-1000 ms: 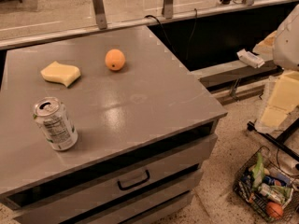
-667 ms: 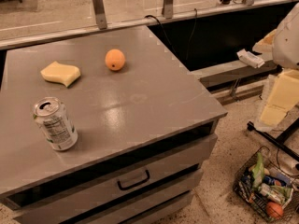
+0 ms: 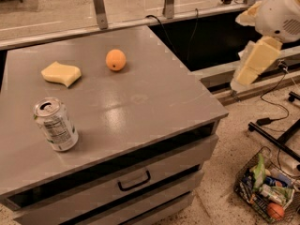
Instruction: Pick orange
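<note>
The orange is a small round fruit resting on the grey cabinet top, towards its far middle. My arm's white joint and cream gripper finger hang to the right of the cabinet, past its right edge. The gripper is off the table and well to the right of the orange, with nothing seen in it.
A pale yellow sponge lies left of the orange. A drinks can stands at the front left. Drawers face the front. A wire basket holding a reddish ball sits on the floor at the right, beside cables and a black stand.
My arm's gripper has swung up and to the left, closer to the cabinet's right edge. The orange, sponge and can have not moved.
</note>
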`<state>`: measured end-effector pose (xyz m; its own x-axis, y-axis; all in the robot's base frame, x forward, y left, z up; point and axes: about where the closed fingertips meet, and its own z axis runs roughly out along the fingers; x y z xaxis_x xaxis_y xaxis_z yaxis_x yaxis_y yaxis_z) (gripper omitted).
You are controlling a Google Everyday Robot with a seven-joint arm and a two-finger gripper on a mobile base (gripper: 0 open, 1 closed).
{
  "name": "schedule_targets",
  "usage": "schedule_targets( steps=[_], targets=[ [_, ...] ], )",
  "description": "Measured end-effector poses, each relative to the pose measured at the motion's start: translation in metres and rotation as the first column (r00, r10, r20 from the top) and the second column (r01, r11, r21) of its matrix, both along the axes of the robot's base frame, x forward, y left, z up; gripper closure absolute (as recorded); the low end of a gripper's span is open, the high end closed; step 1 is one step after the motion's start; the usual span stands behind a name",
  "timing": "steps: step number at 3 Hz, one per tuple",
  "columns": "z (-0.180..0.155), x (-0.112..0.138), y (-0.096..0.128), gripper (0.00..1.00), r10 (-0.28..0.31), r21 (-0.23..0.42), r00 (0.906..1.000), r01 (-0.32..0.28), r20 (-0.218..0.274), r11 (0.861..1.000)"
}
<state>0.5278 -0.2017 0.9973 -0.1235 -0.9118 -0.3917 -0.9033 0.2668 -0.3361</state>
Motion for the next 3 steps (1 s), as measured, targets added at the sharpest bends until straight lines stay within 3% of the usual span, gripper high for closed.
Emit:
schedule_targets(
  steps=[1,2,3],
  targets=[
    [0.013,0.050,0.028,0.00,0.060,0.174,0.9940,-0.075,0.092,0.982],
    [0.010,0.089,0.069,0.00,0.104,0.307,0.9868,-0.138,0.124,0.942],
    [-0.018,0.122,0.104,0.00,0.121,0.359,0.9889,-0.144,0.087,0.922]
  ],
)
